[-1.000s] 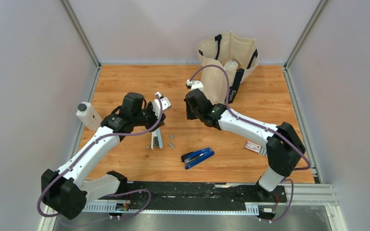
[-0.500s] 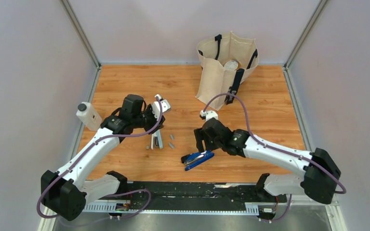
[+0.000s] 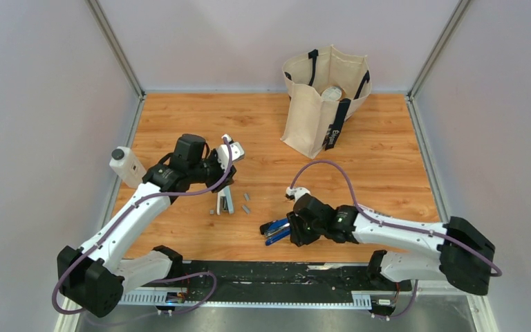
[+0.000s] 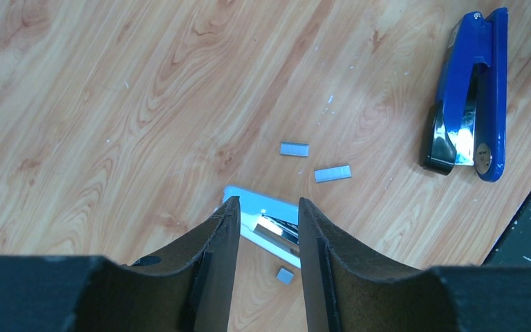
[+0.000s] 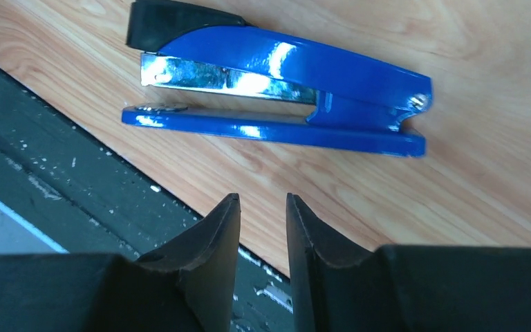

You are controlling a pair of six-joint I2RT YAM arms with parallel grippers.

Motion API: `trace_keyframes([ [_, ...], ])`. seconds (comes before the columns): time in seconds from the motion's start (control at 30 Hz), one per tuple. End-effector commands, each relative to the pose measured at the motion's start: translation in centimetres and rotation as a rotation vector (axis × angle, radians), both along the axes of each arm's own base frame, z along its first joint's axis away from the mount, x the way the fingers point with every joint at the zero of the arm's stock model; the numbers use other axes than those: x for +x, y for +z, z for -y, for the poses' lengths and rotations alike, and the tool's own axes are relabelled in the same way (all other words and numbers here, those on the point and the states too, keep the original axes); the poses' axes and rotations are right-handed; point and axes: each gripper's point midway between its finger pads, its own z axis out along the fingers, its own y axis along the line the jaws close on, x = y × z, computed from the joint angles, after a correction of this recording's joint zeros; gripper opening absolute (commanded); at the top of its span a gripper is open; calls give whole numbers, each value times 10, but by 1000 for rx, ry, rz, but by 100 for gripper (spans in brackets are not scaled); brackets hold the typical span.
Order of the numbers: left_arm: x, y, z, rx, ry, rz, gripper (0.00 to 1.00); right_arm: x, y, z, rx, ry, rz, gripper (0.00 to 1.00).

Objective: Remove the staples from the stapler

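Wooden table [image 3: 387, 159], cloth bag [image 3: 318, 104] at the back. The blue stapler [image 5: 283, 69] lies on its side near the front edge, just beyond the right gripper [image 5: 262, 200], whose fingers are slightly apart and empty. The left gripper [image 4: 266, 204] hovers well above a pale stapler [image 3: 225, 202], its fingers empty. 3 staple strips [image 4: 332, 173] lie nearby.

Robotics lab test cell: orange wood-grain tabletop [image 3: 387, 152] boxed on three sides by plain pale lilac wall panels [image 3: 41, 104], aluminium corner posts [image 3: 114, 45]; black slotted mounting rail [image 3: 283, 273] along tabletop's near edge carries two white-and-black robot arms [image 3: 121, 220], purple cabling.
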Motion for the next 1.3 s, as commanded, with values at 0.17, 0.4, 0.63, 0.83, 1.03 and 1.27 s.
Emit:
trace_keyframes([
  [0.17, 2, 18, -2, -3, -6, 51, 45, 32, -13, -50, -2, 46, 45, 28],
  [0.4, -1, 13, -7, 19, -8, 67, 45, 92, -36, -54, -48, -119, 69, 26],
  [0.63, -1, 18, -11, 30, -8, 94, 45, 136, -39, -57, -112, -152, 92, 25],
  [0.83, -10, 7, -15, 37, -12, 86, 45, 148, -42, -52, -170, -204, 84, 22],
  [1.03, -12, 4, -19, 55, -17, 93, 45, 127, -4, -44, -74, -300, 29, 66],
  [1.27, -13, 2, -16, 40, -16, 84, 45, 122, 25, -69, 86, -397, -41, 83],
])
